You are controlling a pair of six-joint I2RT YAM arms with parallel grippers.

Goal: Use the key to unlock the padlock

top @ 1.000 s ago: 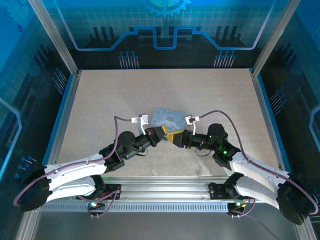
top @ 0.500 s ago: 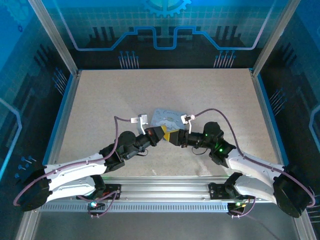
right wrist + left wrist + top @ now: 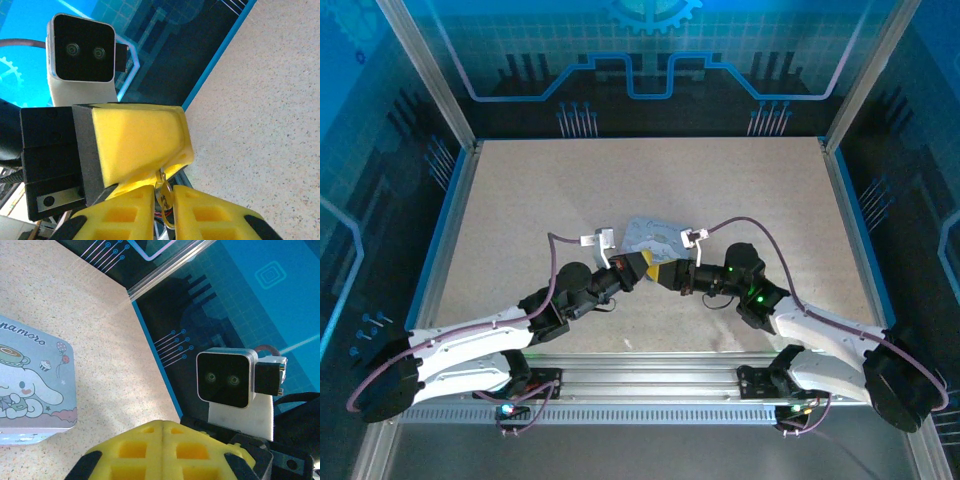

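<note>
My two grippers meet tip to tip in front of the tin. The left gripper (image 3: 642, 268) (image 3: 165, 423) has its yellow fingers (image 3: 140, 140) pressed together. A slim metal key (image 3: 160, 175) pokes out of their tips. The key runs down into a tiny brass padlock (image 3: 166, 194). The right gripper (image 3: 666, 274) (image 3: 164, 190) is closing its pads on both sides of the lock body. The thin shackle (image 3: 166, 220) hangs as a loop below. From above, both lock and key are hidden between the fingers.
A pale lavender cartoon-printed tin (image 3: 655, 236) (image 3: 30, 385) lies flat just behind the grippers. The speckled table (image 3: 570, 190) is bare around it and is bounded by blue edging and an aluminium frame (image 3: 455, 190).
The right arm has slid left toward the left gripper, and its jaws have closed in on the padlock. The left arm has stayed still.
</note>
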